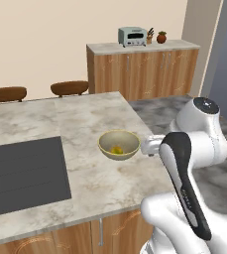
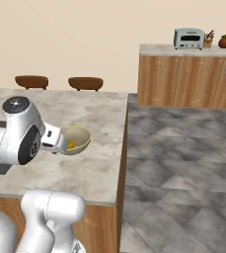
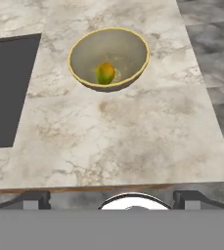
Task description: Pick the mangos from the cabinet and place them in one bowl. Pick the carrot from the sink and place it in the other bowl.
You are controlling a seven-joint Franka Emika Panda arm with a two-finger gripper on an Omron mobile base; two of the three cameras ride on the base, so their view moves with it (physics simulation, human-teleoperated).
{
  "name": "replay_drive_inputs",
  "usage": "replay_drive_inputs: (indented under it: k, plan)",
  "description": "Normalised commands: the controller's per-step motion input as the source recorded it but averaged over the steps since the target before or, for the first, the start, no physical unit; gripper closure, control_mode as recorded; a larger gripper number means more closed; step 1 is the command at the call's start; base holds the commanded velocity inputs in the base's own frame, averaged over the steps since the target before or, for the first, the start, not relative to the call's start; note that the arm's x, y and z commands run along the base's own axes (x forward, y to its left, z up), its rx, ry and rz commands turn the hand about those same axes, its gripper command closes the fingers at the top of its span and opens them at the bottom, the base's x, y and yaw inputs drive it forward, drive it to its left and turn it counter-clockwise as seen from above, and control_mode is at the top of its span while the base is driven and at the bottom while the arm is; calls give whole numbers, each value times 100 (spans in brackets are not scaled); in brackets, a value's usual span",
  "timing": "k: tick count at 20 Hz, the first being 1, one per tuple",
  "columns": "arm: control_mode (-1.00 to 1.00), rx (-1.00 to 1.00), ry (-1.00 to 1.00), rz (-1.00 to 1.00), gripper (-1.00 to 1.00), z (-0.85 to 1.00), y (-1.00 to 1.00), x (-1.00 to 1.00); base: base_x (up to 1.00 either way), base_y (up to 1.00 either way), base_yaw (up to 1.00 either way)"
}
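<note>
A pale tan bowl point(image 1: 119, 144) point(image 2: 76, 140) point(image 3: 108, 58) stands on the marble island, near its right edge. One yellow-green mango point(image 3: 105, 73) point(image 1: 117, 149) with an orange tint lies in the bottom of it. My gripper point(image 3: 111, 197) is open, with its two dark tips spread wide and nothing between them. The hand point(image 1: 148, 146) point(image 2: 54, 140) hovers just beside the bowl's rim, on the side of the counter's edge. In the hand view the bowl lies ahead, across a stretch of bare marble.
A flat black cooktop point(image 1: 21, 173) point(image 3: 6, 88) is set into the island left of the bowl. Brown stools point(image 1: 69, 88) point(image 2: 86, 83) stand along its far side. A back counter on wooden cupboards point(image 1: 144, 69) carries a toaster point(image 1: 132, 36) point(image 2: 188, 38). Grey tiled floor point(image 2: 183, 163) lies to the right.
</note>
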Motion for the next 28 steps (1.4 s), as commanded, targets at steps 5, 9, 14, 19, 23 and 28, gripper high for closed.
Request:
replay_drive_inputs:
  k: [5, 9, 14, 19, 23, 28]
  plan:
    - [-100, -5, 3, 0, -100, 11, -30, -51, 0, 0, 0]
    - [-100, -9, 45, 0, -100, 25, -13, 14, 0, 0, 0]
    - [-100, 0, 18, 0, -100, 29, -12, -6, 0, 0, 0]
    - [-100, 0, 0, 0, -100, 0, 0, 0, 0, 0, 0]
    - [-100, 0, 0, 0, -100, 0, 0, 0, 0, 0, 0]
    - [100, 0, 0, 0, -100, 0, 0, 0, -35, 1, 0]
